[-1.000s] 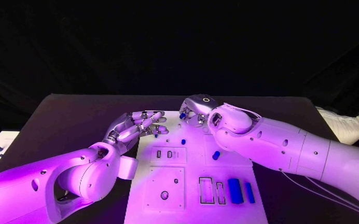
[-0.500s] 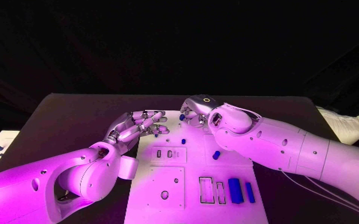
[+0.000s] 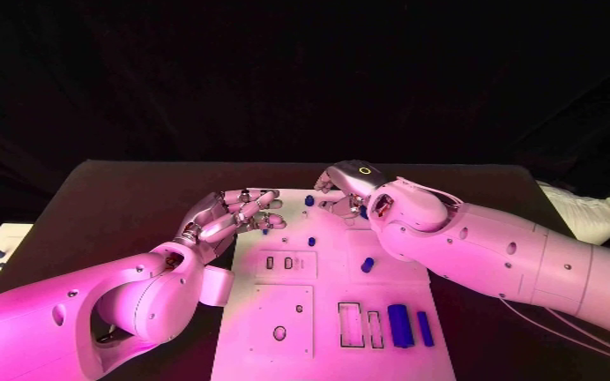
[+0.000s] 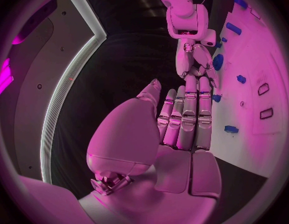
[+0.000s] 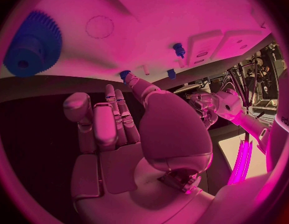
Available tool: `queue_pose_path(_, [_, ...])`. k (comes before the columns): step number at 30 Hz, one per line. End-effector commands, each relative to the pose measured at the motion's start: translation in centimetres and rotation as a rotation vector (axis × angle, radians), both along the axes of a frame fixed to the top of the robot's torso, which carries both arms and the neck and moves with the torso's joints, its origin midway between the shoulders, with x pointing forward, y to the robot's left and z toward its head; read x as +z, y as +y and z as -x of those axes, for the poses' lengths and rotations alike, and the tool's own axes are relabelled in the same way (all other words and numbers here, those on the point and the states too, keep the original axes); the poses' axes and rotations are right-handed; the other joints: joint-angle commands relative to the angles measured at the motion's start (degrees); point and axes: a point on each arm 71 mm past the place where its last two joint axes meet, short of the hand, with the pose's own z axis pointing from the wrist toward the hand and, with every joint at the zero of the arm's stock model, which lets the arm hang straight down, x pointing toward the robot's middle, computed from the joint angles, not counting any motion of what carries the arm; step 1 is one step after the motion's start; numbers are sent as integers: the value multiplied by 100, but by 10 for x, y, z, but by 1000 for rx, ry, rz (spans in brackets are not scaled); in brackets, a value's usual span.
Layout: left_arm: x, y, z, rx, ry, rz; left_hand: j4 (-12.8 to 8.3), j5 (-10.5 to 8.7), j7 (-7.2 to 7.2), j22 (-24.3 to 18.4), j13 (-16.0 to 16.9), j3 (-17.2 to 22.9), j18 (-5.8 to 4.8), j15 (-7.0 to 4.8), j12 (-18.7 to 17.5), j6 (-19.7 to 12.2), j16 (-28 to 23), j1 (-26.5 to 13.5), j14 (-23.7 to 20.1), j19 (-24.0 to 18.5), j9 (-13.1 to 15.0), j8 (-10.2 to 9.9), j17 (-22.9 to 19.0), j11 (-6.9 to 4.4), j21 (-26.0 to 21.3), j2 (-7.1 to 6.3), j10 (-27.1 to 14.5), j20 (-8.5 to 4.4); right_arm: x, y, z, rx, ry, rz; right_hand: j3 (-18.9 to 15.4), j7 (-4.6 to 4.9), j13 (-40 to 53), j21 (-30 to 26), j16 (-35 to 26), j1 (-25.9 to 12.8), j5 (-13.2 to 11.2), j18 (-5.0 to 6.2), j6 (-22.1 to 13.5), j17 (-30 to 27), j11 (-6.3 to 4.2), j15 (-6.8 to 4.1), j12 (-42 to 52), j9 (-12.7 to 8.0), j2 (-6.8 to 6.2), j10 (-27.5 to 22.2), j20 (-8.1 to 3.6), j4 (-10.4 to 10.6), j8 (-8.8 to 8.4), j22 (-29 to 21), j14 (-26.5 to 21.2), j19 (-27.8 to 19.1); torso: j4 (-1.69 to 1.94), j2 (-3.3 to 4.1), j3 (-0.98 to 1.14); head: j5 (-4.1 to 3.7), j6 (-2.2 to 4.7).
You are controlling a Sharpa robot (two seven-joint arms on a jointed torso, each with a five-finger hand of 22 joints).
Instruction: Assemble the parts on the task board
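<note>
Both the left hand (image 3: 241, 209) and right hand (image 3: 341, 189) hover with fingers apart, holding nothing, over the task board (image 3: 324, 310).

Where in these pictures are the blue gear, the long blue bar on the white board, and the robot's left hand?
blue gear (image 5: 32, 45), right wrist view, its toothed face.
long blue bar (image 3: 400, 324), head view, its middle.
left hand (image 3: 238, 212), head view, its knuckles.

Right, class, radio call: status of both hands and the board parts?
Left hand open, at the task board's far left edge. Right hand open, over the far end. Blue gear lies free. Nothing blocking.
</note>
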Motion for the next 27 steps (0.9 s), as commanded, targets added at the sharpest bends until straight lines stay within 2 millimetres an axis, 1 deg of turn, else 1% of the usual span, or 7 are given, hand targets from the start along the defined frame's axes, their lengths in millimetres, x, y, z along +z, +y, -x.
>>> queue_pose_path(1, [2,0,0,-10,-7,9,-31,-3,37,-8,-6,11,63,6,-31,-5,-36,48,30,40,-9,-32,12,34,-27,6,-3,6,7,-12,5,-23,7,-60,-30,9,12,-13,-19,31,58,18,-19,-5,-17,21,56,4,-20,146,3,11,3,13,65,-1,-46,-20,18,14,10])
queue_pose_path(5, [1,1,0,-7,-5,9,-31,-3,37,-8,-6,11,63,6,-31,-5,-36,48,30,40,-9,-32,12,34,-27,6,-3,6,17,-39,11,-85,64,-69,-134,34,88,71,47,-62,18,-14,-161,111,-82,-38,271,-17,-113,659,-9,151,-20,173,95,121,-94,-54,34,1,1])
queue_pose_path(10, [0,1,-1,-5,-3,9,-31,-3,37,-8,-6,11,63,6,-31,-5,-36,48,30,40,-9,-32,12,34,-27,6,-3,6,22,-71,18,-166,124,-43,-470,-126,392,329,313,-102,124,-101,-284,582,-305,-219,730,-12,-349,1576,-130,328,-4,644,193,448,-156,-94,58,-13,-14])
queue_pose_path(15, [0,0,-2,-8,-1,11,-31,-3,37,-8,-6,11,63,6,-31,-5,-36,48,30,40,-9,-32,12,34,-27,6,-3,6,20,-93,17,-235,175,-2,-1347,-243,1274,581,676,81,325,-198,-371,1242,-438,-343,1608,7,-395,2002,-275,703,15,1104,304,750,-192,-112,74,-25,-25])
queue_pose_path(18, [0,-1,-2,-10,-1,12,-32,-3,37,-8,-6,12,63,6,-32,-5,-37,48,30,40,-9,-32,12,34,-27,6,-2,6,18,-102,15,-273,193,11,-1955,-232,3576,704,933,388,458,-246,-377,1727,-421,-349,3720,28,-251,1757,-258,1197,27,1327,358,871,-194,-116,84,-24,-35])
queue_pose_path(22, [0,0,-2,-6,-3,12,-35,-3,36,-8,-6,15,62,6,-35,-4,-41,50,31,41,-9,-34,15,34,-27,7,-1,6,16,-110,11,-320,209,17,-2250,-183,5694,821,1121,516,641,-287,-369,2119,-382,-293,5733,44,-304,1789,-198,1732,31,1547,411,985,-184,-111,69,-28,-29])
queue_pose_path(27, [0,-1,-3,-6,-4,12,-39,-2,34,-8,-5,20,63,5,-36,0,-44,53,34,42,-8,-34,18,32,-27,12,4,5,11,-109,5,-338,236,6,-2310,-159,6754,917,1244,510,688,-306,-358,2402,-332,-235,6741,54,-196,1989,-183,1782,38,1735,457,1085,-177,-107,73,-19,-38])
